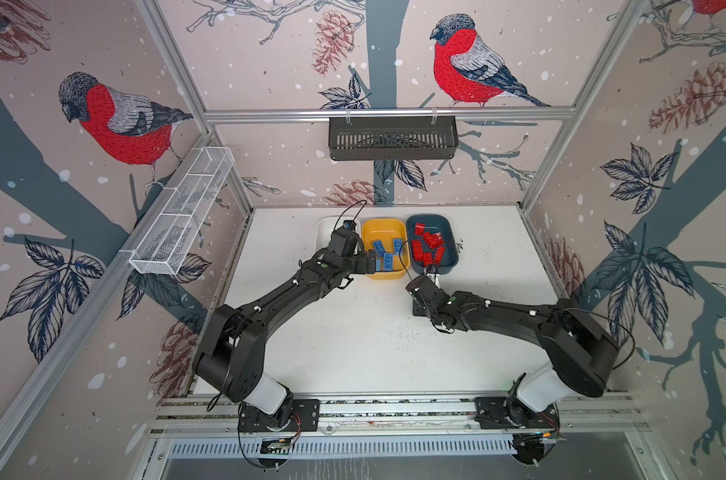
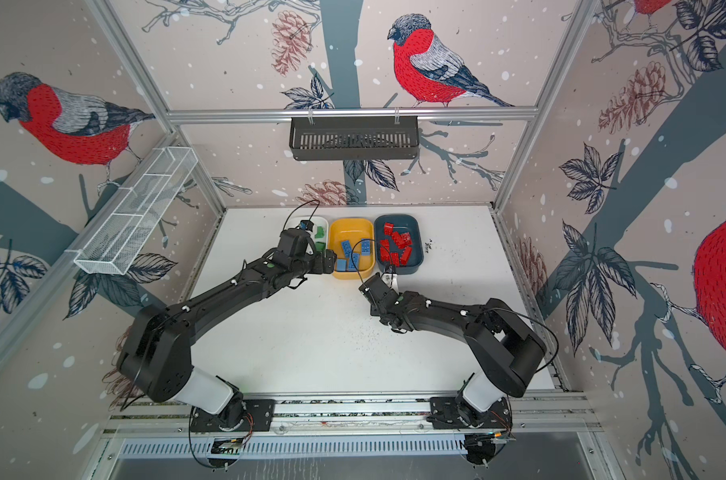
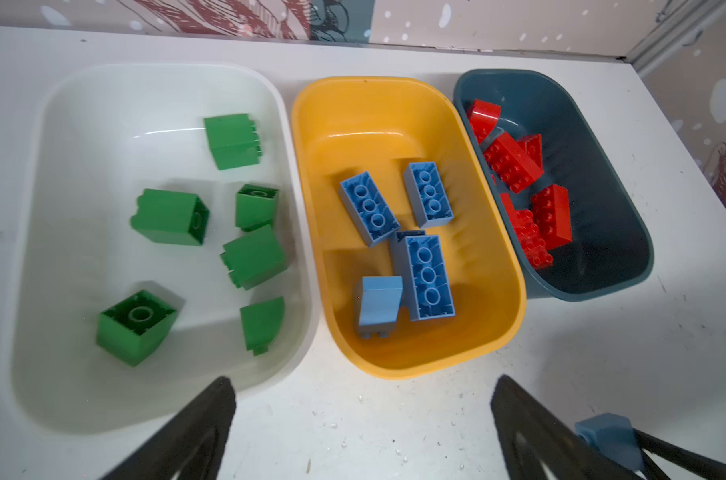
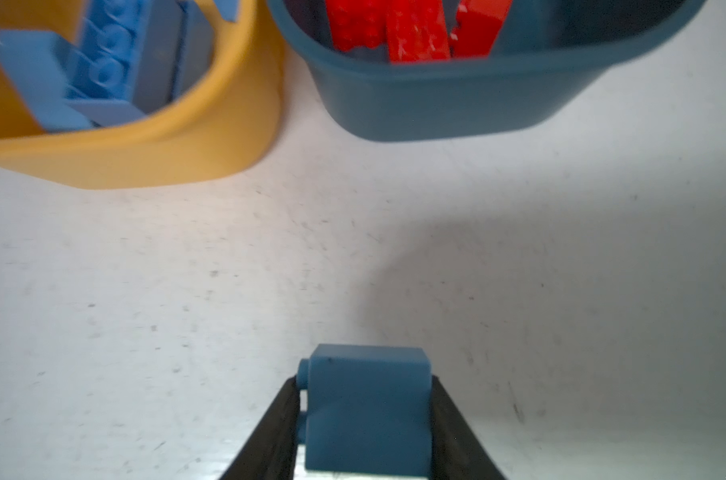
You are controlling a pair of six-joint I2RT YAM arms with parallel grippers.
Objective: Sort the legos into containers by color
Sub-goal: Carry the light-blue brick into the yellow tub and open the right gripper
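Note:
Three containers stand in a row at the back of the table. The white tub point(image 3: 41, 208) holds several green legos point(image 3: 172, 216). In the yellow tub point(image 1: 384, 226) lie several blue legos point(image 3: 367, 208), and the teal tub point(image 1: 448, 232) holds several red ones point(image 3: 513, 160). My right gripper point(image 4: 365, 382) is shut on a small blue lego point(image 4: 367, 411), low over the table just in front of the gap between the yellow and teal tubs. My left gripper point(image 3: 363, 386) is open and empty, in front of the white and yellow tubs, at the yellow tub's left front corner point(image 1: 371, 264).
A black slotted basket point(image 1: 392, 137) hangs on the back wall. A white wire-mesh basket point(image 1: 182, 216) is fixed to the left wall. Both arm bases sit on the aluminium rail point(image 1: 394, 409) along the table's front edge. Dark specks are scattered on the white table point(image 1: 353, 332).

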